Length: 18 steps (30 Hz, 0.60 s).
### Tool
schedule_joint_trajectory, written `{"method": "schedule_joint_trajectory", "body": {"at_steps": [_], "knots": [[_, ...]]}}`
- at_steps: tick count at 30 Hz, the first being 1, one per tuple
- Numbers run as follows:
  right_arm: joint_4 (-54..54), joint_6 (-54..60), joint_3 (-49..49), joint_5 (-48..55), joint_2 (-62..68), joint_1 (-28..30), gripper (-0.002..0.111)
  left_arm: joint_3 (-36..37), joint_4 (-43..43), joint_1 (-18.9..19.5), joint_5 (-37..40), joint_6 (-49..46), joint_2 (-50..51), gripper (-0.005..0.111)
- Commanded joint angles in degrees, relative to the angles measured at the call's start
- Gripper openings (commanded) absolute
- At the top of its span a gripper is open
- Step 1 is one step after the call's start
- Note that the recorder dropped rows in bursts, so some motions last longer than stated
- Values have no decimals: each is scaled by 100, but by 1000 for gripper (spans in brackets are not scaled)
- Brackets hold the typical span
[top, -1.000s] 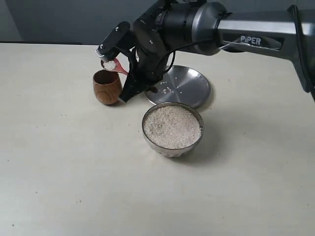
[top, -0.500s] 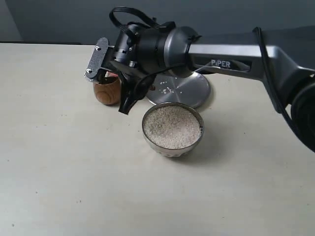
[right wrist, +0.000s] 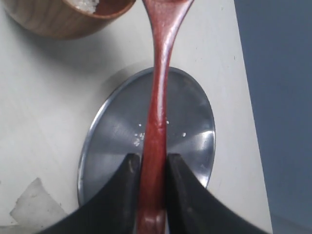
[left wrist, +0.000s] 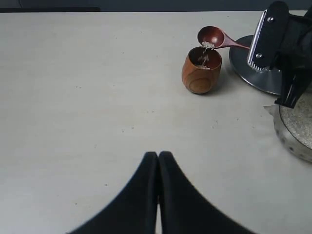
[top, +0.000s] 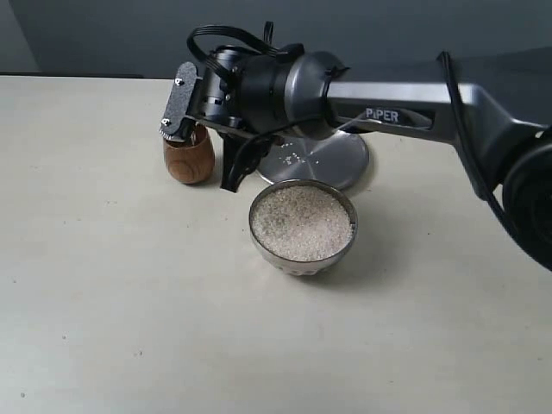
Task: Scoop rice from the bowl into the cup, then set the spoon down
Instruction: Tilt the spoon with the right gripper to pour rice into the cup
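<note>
My right gripper [top: 207, 138] is shut on the handle of the dark red wooden spoon [right wrist: 158, 97], just above the brown wooden cup [top: 188, 157]. In the left wrist view the spoon's scoop [left wrist: 210, 36] is tipped over the cup [left wrist: 201, 73], and white rice [left wrist: 207, 48] trickles from it into the cup. Some rice [right wrist: 86, 5] lies inside the cup. The steel bowl [top: 300, 263] stands in front, filled with rice [top: 302, 222]. In the exterior view the wrist hides the spoon. My left gripper [left wrist: 158, 155] is shut and holds nothing, over bare table well away from the cup.
A flat steel plate [top: 332, 159] with a few stray grains lies behind the bowl, under the right arm. A small pale scrap [right wrist: 34, 202] lies on the table beside the bowl. The pale table [top: 103, 302] stretches to the left and front.
The right wrist has rolled over above the cup, tipping the spoon. The heap of rice on the scoop has gone and grains now fall into the cup.
</note>
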<state>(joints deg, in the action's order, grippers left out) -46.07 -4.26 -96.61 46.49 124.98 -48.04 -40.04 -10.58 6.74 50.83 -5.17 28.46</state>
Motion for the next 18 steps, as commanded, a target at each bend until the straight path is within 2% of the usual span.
{"method": "schedule_joint_trajectory", "body": {"at_steps": [1,18], "knots": [[-91,207,-39,109,-19,-12,-1,-34,13,4,14,-6,23,0],[-567,426,-28,303,-8,-341,-1,-34,13,4,14,-6,23,0]]}}
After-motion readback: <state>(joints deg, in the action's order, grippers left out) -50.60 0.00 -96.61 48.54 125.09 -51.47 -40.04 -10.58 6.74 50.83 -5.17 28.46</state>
